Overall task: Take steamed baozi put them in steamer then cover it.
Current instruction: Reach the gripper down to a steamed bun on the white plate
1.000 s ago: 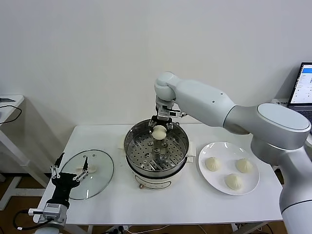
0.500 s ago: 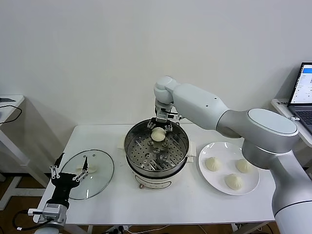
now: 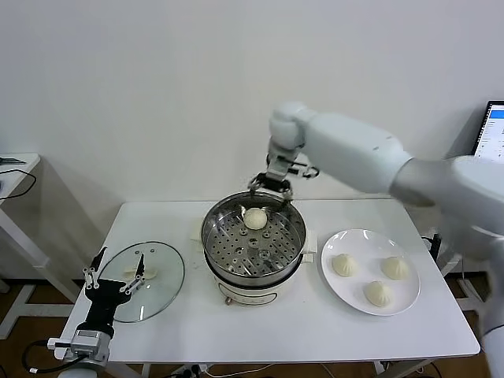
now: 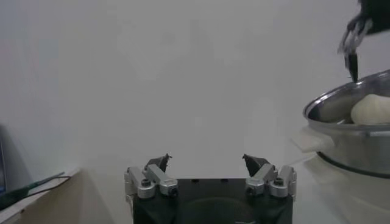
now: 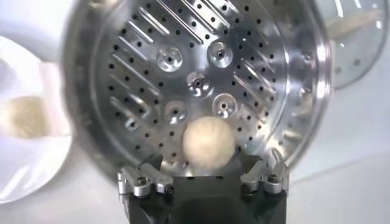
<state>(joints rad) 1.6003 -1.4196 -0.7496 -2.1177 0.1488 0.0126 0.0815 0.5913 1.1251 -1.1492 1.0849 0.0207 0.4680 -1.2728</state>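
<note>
The steamer (image 3: 216, 244) stands mid-table with its perforated tray (image 5: 183, 61) showing. One baozi (image 3: 254, 218) lies on the tray near the back rim; it also shows in the right wrist view (image 5: 208, 141) and the left wrist view (image 4: 372, 109). My right gripper (image 3: 270, 187) hangs open just above the steamer's back rim, above that baozi and clear of it. Three more baozi (image 3: 343, 264) (image 3: 394, 268) (image 3: 378, 293) lie on the white plate (image 3: 358, 242) to the right of the steamer. My left gripper (image 3: 114, 276) is open and empty, parked at the front left.
The glass lid (image 3: 161, 272) lies flat on the table left of the steamer, just beyond my left gripper. A laptop (image 3: 494, 134) stands at the far right edge. A side table (image 3: 16, 169) stands at the far left.
My right gripper has let go of the baozi and risen up and back out of the steamer. The baozi now rests on the tray. The left arm has not moved.
</note>
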